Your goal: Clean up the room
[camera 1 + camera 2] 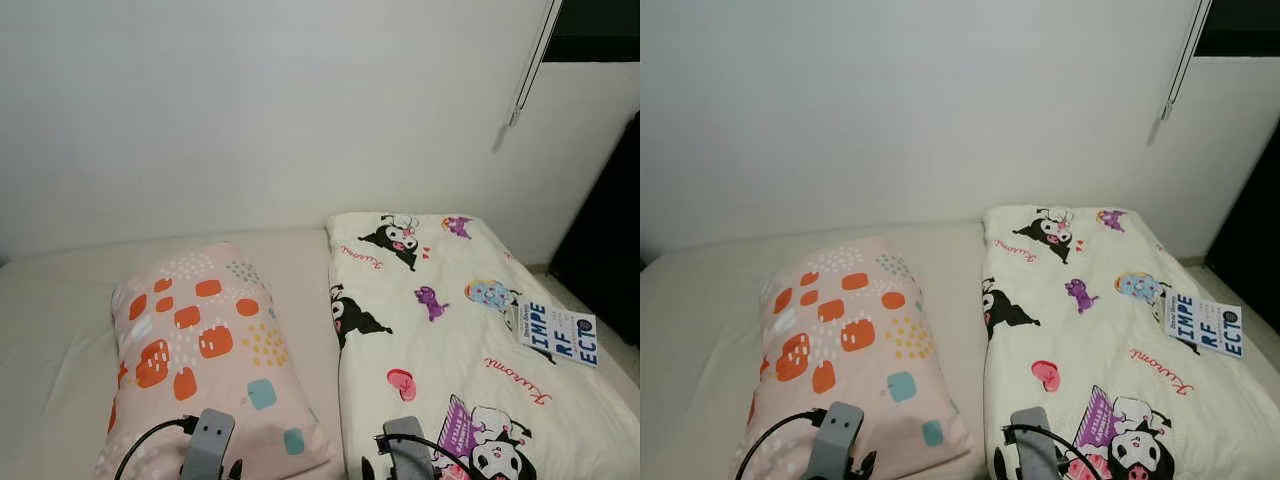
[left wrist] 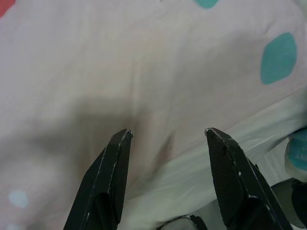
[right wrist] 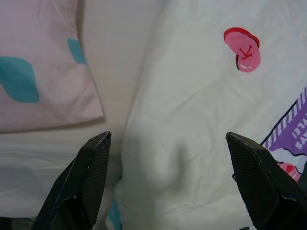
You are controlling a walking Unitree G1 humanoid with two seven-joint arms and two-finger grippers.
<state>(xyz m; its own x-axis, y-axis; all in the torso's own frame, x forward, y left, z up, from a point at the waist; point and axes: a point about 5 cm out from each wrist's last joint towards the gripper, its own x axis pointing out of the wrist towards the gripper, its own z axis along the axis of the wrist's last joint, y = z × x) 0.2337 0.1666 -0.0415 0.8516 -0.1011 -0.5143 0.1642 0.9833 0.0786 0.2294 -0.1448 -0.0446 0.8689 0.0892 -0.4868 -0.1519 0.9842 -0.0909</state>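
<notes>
**Operator:** Pink cotton is what I've got in front of me: a soft pillow [image 1: 205,345] printed with orange blocks, teal patches and yellow dots, lying on the cream bed sheet [image 1: 50,330] toward my left. Just beside it on the right, edges nearly touching, is a folded white quilt [image 1: 450,340] covered in black cartoon characters, with a blue-lettered book at its far right edge.

**Supervisor:** Which step are you on?

**Operator:** By my reading, squaring up the bedding. Pillow and quilt both look flat and roughly side by side, so I'd judge this is either a final tidy or the approach to grip one of them.

**Supervisor:** And the grippers?

**Operator:** The left gripper [image 2: 168,136] hovers over the near edge of the pillow, its two black fingers spread apart with nothing between them. I can't tell whether the tips touch the fabric. The right gripper [image 3: 168,139] is spread wider, straddling the seam where the quilt's left edge meets the sheet, also holding nothing.

**Supervisor:** Next move?

**Operator:** If the quilt needs shifting, I'd lower the right fingers onto that left edge and pinch a fold. The cloth is loose, so a shallow grab may slip.
</notes>
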